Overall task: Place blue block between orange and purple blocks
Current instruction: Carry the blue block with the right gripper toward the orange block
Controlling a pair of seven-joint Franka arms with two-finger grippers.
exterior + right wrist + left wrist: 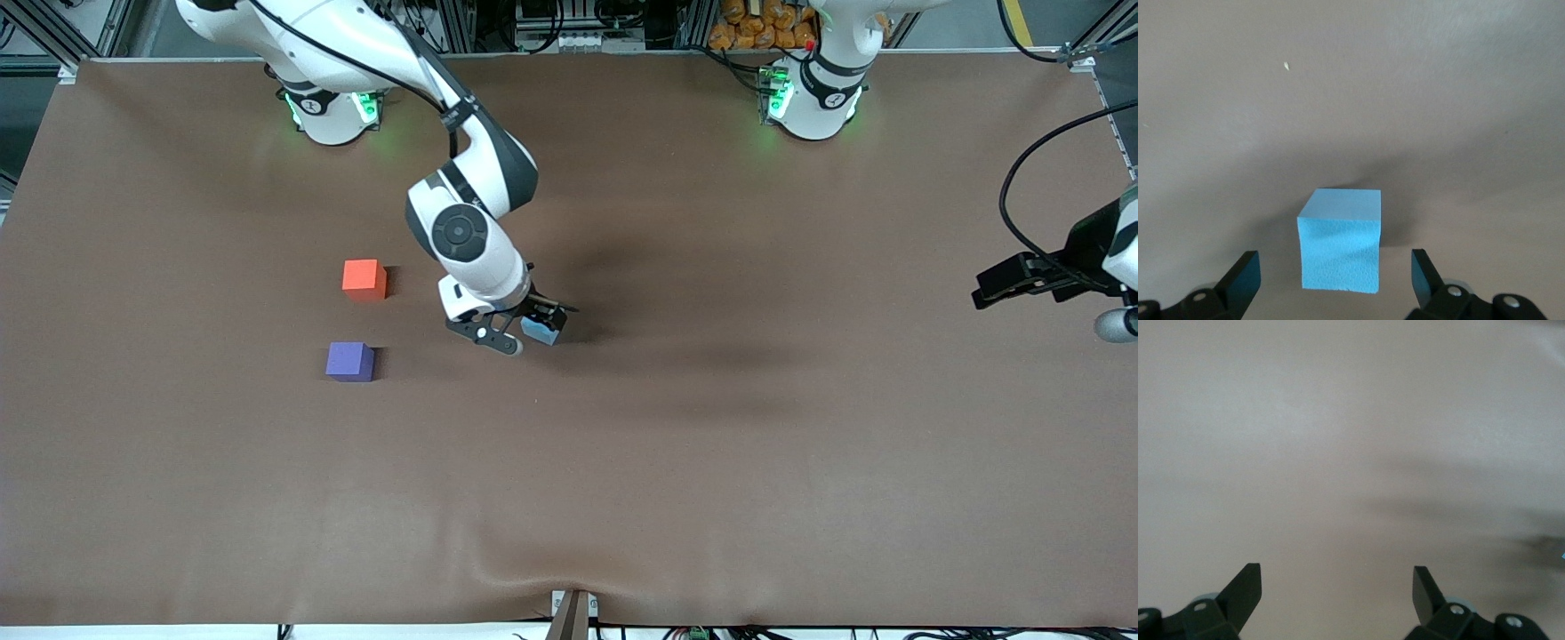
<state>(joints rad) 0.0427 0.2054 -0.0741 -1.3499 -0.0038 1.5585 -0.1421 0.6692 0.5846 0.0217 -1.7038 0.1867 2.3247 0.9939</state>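
Over the blue block (1340, 240) on the tabletop (711, 444): right pincer (532, 331) released, still above it; left pincer (1337, 597) released, waiting at 3 o'clock.

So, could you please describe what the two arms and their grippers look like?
Both arms have glossy white shells with dark grey joint bands, black cables along them and green lights at their bases. The right gripper and left gripper are black, with flat, wedge-tipped fingers.
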